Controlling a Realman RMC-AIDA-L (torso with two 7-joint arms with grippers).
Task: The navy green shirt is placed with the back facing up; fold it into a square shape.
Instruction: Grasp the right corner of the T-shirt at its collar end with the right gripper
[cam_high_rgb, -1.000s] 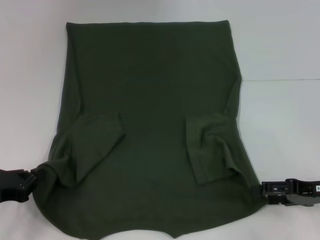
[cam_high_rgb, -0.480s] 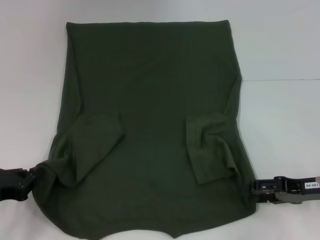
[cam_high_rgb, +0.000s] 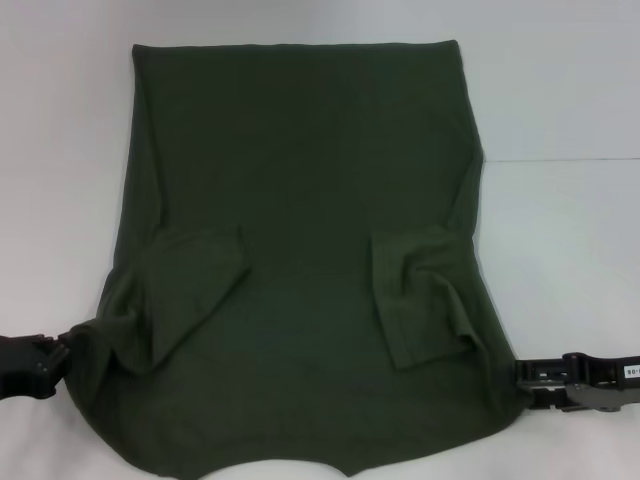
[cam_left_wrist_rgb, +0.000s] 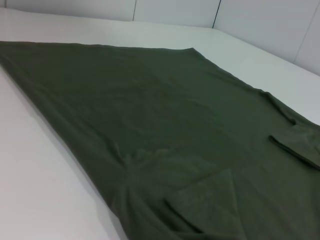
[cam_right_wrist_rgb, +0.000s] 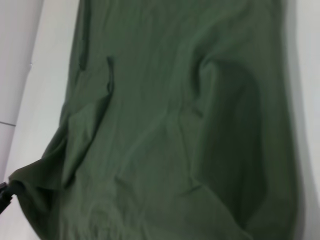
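**Desk:** What do I have nearest the robot?

**Operator:** I see the large dark olive-green cotton T-shirt (cam_high_rgb: 300, 250) lying plain side up on the white tabletop (cam_high_rgb: 560, 100), its near edge at the bottom of the head view. The black left gripper (cam_high_rgb: 55, 362) sits at the near left corner, where the cloth bunches against it; its fingers are clamped on it. The black right gripper (cam_high_rgb: 525, 380) touches the near right corner, and its grip is hidden from me.

**Desk:** And farther out?

**Operator:** Both short sleeves are folded inward onto the body, the left sleeve (cam_high_rgb: 190, 290) smoother, the right sleeve (cam_high_rgb: 420, 295) creased. Beyond them the cloth lies flat up to a straight far hem (cam_high_rgb: 295, 44). The left wrist view shows that smooth stretch (cam_left_wrist_rgb: 150, 110); the right wrist view shows wrinkled fabric (cam_right_wrist_rgb: 170, 130) close up
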